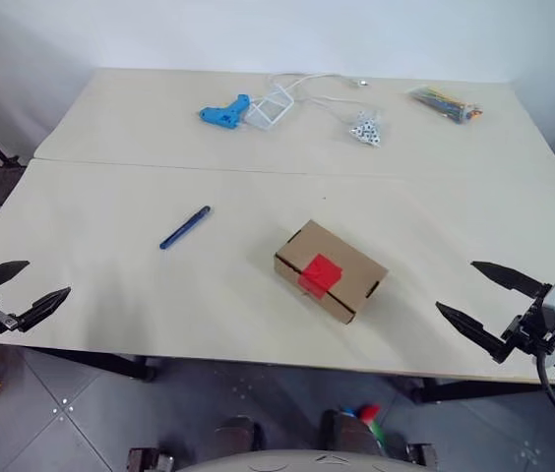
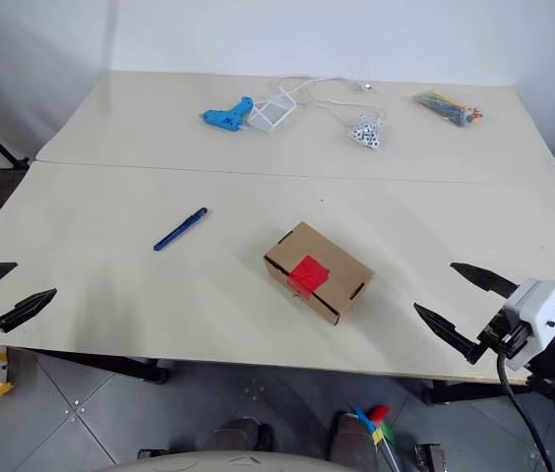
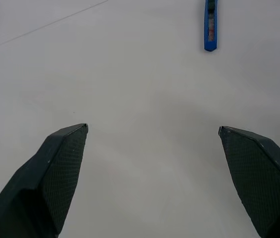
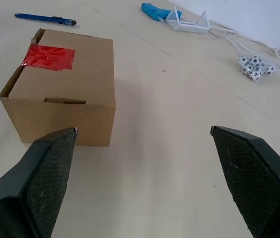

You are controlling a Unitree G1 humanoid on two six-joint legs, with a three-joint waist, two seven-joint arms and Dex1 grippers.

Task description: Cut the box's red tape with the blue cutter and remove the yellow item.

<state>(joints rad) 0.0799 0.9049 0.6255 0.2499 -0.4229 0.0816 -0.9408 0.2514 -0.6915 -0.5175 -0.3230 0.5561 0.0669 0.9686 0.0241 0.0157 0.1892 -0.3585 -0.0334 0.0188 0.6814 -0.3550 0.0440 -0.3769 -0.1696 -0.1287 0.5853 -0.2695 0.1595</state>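
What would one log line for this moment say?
left claw open | right claw open | slim dark blue cutter untouched | brown cardboard box taped

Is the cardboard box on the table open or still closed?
Closed. The box has its flaps down flat, and the red tape lies uncut across their seam.

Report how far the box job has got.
Done: nothing yet. The red tape is uncut across the closed box, and the blue cutter lies apart from it on the table. In hand: nothing; the left gripper and right gripper are open and empty at the near edge. Left: pick up the cutter, cut the tape, take out the yellow item.
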